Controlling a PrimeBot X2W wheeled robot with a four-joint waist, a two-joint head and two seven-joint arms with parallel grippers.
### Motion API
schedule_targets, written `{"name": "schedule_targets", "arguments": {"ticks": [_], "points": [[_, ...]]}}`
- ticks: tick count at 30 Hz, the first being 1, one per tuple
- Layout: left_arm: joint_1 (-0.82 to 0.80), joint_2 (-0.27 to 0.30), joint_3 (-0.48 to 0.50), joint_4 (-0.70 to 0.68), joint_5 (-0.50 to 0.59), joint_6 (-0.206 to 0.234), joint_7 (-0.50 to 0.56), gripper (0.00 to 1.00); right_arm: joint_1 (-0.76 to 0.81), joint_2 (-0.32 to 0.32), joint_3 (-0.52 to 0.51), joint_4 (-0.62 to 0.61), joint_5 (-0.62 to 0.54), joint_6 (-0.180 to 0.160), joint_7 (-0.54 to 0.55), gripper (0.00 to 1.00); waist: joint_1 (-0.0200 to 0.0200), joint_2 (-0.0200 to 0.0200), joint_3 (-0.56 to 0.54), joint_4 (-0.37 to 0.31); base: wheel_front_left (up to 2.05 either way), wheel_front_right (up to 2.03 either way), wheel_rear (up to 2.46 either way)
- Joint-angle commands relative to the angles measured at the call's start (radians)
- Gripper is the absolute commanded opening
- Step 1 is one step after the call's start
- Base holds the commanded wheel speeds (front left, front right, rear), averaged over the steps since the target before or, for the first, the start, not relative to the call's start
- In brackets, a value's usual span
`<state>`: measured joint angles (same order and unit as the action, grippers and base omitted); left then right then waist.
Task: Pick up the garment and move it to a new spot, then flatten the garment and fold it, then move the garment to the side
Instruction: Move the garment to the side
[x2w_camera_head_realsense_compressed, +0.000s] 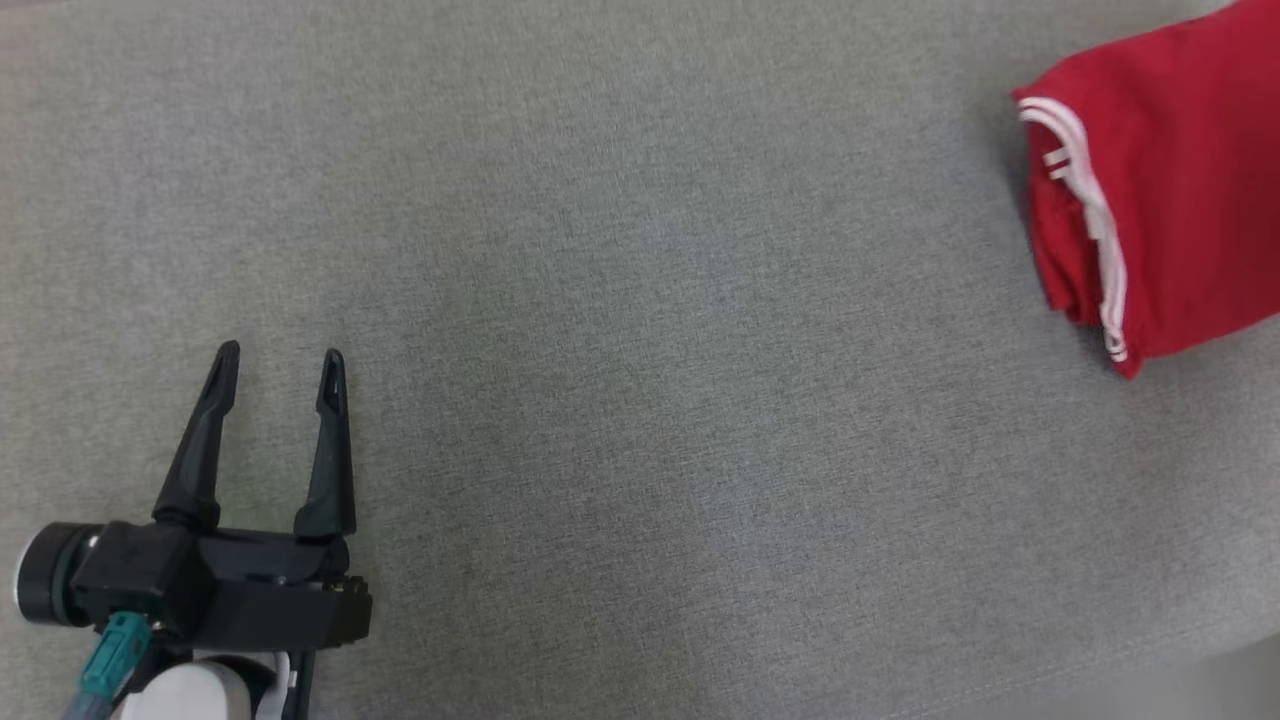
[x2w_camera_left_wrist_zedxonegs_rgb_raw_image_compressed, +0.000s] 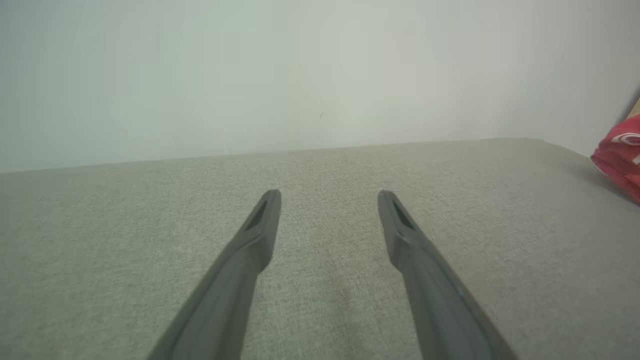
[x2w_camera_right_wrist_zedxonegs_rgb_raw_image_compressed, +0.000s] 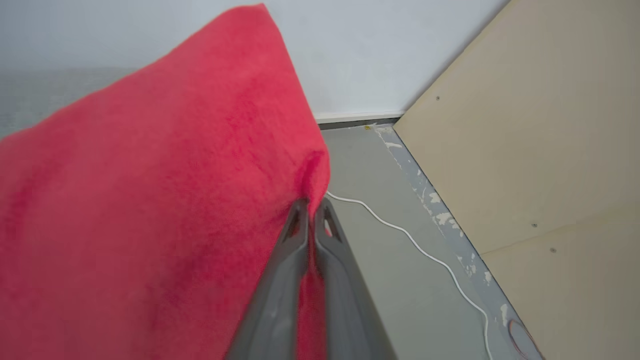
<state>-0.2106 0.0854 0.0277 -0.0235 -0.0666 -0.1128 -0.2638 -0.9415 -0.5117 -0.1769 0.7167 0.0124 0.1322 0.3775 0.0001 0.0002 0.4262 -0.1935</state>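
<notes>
The garment (x2w_camera_head_realsense_compressed: 1170, 190) is red with white stripes and lies folded at the far right of the grey fabric surface (x2w_camera_head_realsense_compressed: 640, 400). In the right wrist view my right gripper (x2w_camera_right_wrist_zedxonegs_rgb_raw_image_compressed: 312, 205) is shut on an edge of the red garment (x2w_camera_right_wrist_zedxonegs_rgb_raw_image_compressed: 150, 200), whose cloth rises to the left of the fingers. My left gripper (x2w_camera_head_realsense_compressed: 280, 365) hangs open over the surface at the lower left, far from the garment, with nothing between its fingers. The left wrist view has the open left gripper (x2w_camera_left_wrist_zedxonegs_rgb_raw_image_compressed: 330, 195) and a bit of the garment (x2w_camera_left_wrist_zedxonegs_rgb_raw_image_compressed: 622, 157) at its right edge.
Beyond the surface's right side, the right wrist view shows a grey floor (x2w_camera_right_wrist_zedxonegs_rgb_raw_image_compressed: 400, 280) with a white cable (x2w_camera_right_wrist_zedxonegs_rgb_raw_image_compressed: 425, 255), a beige panel (x2w_camera_right_wrist_zedxonegs_rgb_raw_image_compressed: 540, 150) and a pale wall (x2w_camera_right_wrist_zedxonegs_rgb_raw_image_compressed: 350, 55). Bare grey surface stretches between the left gripper and the garment.
</notes>
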Motion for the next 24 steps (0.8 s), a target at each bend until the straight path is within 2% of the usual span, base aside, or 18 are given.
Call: {"name": "schedule_targets", "arguments": {"ticks": [1, 3, 11, 12, 13, 15, 16, 17, 18, 24], "points": [[-0.019, 0.009, 0.001, -0.005, 0.002, 0.000, 0.000, 1.00, 0.010, 0.021, -0.042, 0.004, -0.032, -0.004, -0.018, 0.00, -0.0001, -0.0002, 0.026, -0.002, 0.00, 0.00, 0.00], [-0.024, 0.016, -0.001, -0.003, 0.002, -0.003, 0.000, 1.00, 0.011, 0.073, -0.082, 0.006, -0.059, -0.003, -0.040, 0.00, -0.0001, -0.0002, 0.028, -0.008, 0.00, 0.00, 0.00], [-0.038, 0.020, -0.010, 0.000, -0.001, -0.008, 0.000, 1.00, 0.043, 0.139, -0.170, -0.014, -0.235, -0.004, -0.057, 0.00, -0.0001, -0.0002, 0.013, -0.021, 0.00, 0.00, 0.00], [-0.038, 0.019, -0.011, 0.001, -0.001, -0.008, 0.000, 1.00, 0.047, 0.150, -0.182, -0.017, -0.243, -0.004, -0.059, 0.05, -0.0001, -0.0002, 0.011, -0.022, 0.00, 0.00, 0.00], [-0.036, 0.019, -0.012, 0.002, -0.001, -0.009, 0.000, 1.00, 0.053, 0.161, -0.190, -0.021, -0.246, -0.003, -0.062, 0.20, -0.0001, -0.0002, 0.007, -0.023, 0.00, 0.00, 0.00], [-0.035, 0.017, -0.013, 0.005, -0.002, -0.009, 0.000, 1.00, 0.065, 0.174, -0.199, -0.019, -0.250, -0.004, -0.066, 0.41, -0.0001, -0.0002, 0.001, -0.023, 0.00, 0.00, 0.00], [-0.033, 0.017, -0.013, 0.007, -0.003, -0.010, 0.000, 1.00, 0.066, 0.177, -0.201, -0.020, -0.254, -0.004, -0.073, 0.71, -0.0001, -0.0002, -0.003, -0.023, 0.00, 0.00, 0.00], [-0.030, 0.016, -0.013, 0.009, -0.003, -0.010, 0.000, 1.00, 0.067, 0.179, -0.198, -0.019, -0.257, -0.004, -0.079, 0.93, -0.0001, -0.0002, -0.007, -0.023, 0.00, 0.00, 0.00], [-0.026, 0.016, -0.012, 0.011, -0.003, -0.010, 0.000, 1.00, 0.068, 0.182, -0.195, -0.018, -0.260, -0.003, -0.086, 1.00, -0.0001, -0.0002, -0.011, -0.022, 0.00, 0.00, 0.00], [-0.003, 0.006, -0.006, 0.027, -0.021, -0.011, 0.000, 1.00, 0.097, 0.169, -0.173, -0.013, -0.299, -0.004, -0.109, 1.00, -0.0001, -0.0002, -0.059, -0.010, 0.00, 0.00, 0.00]]}}
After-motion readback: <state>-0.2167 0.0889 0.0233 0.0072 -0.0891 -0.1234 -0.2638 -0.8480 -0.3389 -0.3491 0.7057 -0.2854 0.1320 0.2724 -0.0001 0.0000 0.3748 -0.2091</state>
